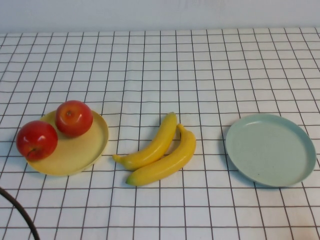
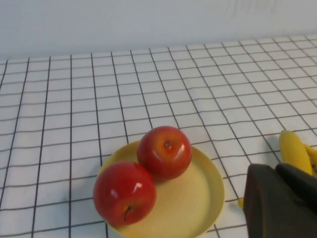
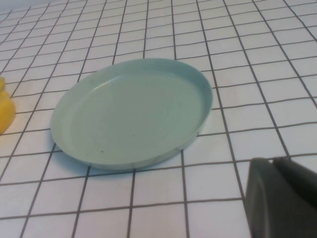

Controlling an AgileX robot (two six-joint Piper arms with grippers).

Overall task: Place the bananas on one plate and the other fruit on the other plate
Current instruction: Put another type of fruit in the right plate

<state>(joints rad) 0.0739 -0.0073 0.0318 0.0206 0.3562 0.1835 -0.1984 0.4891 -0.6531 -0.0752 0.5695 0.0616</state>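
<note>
Bench w/ checked cloth carried it all. Blue-green plate sat bare on the right; yellow plate on the left already held both red apples, touching each other. Two bananas lay side by side between the plates, still on the cloth.

Left claw hung near the yellow plate, pulled back, shut, nothing in it. Right claw waited by the blue-green plate, shut too, nothing held.

Next, prob: bananas. Best to open wide first, come down over one banana's middle, across its curve, so no rolling or bumping the other. Then carry over the rim before letting go.
</note>
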